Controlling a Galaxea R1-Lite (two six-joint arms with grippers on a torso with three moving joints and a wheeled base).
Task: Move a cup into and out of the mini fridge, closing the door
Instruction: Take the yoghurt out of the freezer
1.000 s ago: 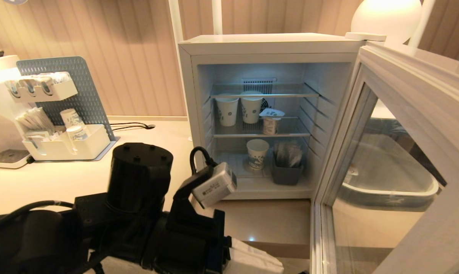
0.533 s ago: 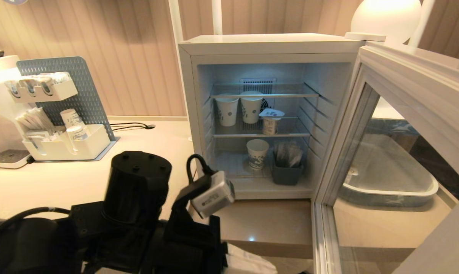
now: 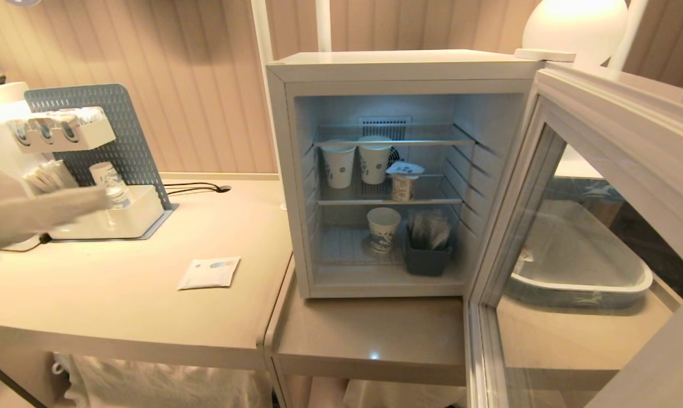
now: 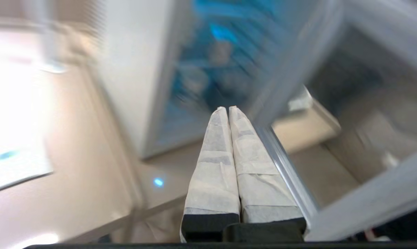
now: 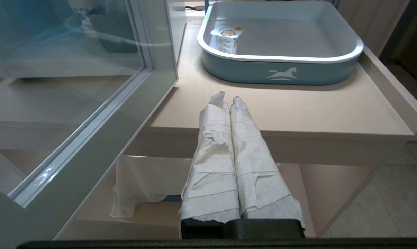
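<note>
Both grippers' taped fingers (image 4: pixel 225 145) pressed together, empty; reaching the small white lidded yogurt cup (image 3: pixel 402 182) risks toppling neighbouring patterned paper cups (image 3: pixel 355 161).

Beige counter (image 3: pixel 120 306) bearing mini fridge (image 3: pixel 398 71), paper packet (image 3: pixel 209 273), white organiser tray (image 3: pixel 117 222), grey-blue bin (image 5: pixel 281 65)

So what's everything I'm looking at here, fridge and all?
mini fridge: one, white, on low counter.
door: one, pale frame, glass, swung open.
paper cups: three, white, two middle shelf, one below.
cup: one, white, middle shelf.
bin: one, dark, fridge floor.
tray: one, grey-blue, counter behind the door.
tub: one, white, in tray.
packet: one, white, table.
left pincer: shut, facing fridge.
right pincer: shut, before tray.
</note>
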